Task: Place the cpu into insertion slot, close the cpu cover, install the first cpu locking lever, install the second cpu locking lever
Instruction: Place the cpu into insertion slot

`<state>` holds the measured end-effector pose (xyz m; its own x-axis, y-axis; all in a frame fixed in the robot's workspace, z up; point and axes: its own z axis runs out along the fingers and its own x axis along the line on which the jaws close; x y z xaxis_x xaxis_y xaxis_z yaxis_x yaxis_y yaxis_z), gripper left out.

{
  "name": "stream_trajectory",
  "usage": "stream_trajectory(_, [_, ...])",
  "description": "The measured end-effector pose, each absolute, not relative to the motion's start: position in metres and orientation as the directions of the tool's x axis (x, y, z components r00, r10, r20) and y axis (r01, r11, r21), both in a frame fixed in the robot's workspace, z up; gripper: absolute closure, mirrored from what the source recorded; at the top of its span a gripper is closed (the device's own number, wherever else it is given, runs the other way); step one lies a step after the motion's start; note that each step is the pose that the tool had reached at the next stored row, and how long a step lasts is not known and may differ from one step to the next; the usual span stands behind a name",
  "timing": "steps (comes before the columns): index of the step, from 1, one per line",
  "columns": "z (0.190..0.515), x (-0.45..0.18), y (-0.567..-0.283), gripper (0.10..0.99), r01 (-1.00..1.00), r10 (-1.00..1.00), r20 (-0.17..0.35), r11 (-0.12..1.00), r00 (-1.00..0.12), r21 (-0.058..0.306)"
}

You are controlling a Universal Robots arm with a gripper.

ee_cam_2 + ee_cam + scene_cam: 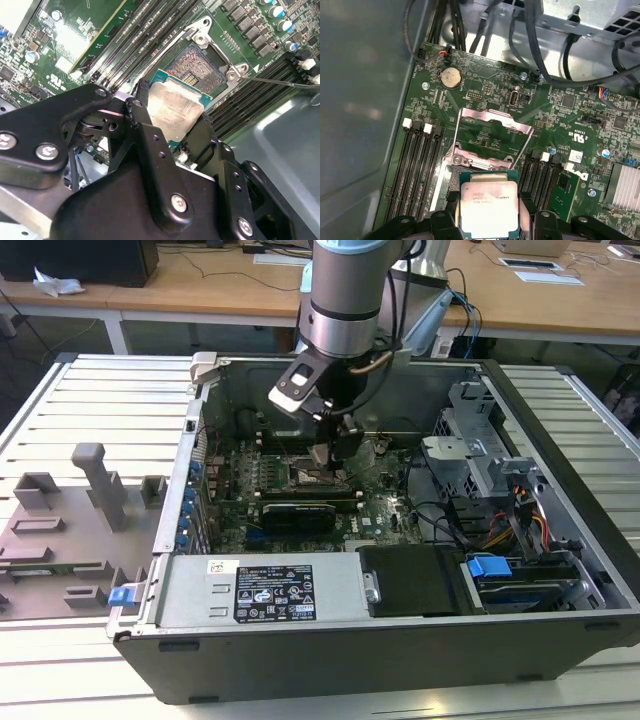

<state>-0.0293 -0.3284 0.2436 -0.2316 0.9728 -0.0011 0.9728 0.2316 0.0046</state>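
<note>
Black two-finger gripper [170,122] is clamped on the square silver-topped cpu [175,107], held over the dark insertion slot [197,65]. Thin silver cpu cover [492,118] stands raised.

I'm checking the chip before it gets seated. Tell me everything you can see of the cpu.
The cpu is a small flat square chip: dull silver-grey metal top with faint print, on a green board showing as a thin rim. Top face up, it is clamped by two opposite edges between the black fingers of the gripper, held over the open insertion slot and not yet seated. Nothing else touches it.
</note>
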Motion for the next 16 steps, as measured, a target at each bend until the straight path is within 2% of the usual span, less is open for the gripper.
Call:
stream_trajectory(12, [0.2430, -0.0293, -0.3284, 0.541, 0.994, 0.994, -0.004, 0.109, -0.109, 0.004])
stream_trajectory(16, [0.2430, -0.0292, -0.3284, 0.541, 0.999, 0.998, -0.029, 0.048, -0.048, 0.002])
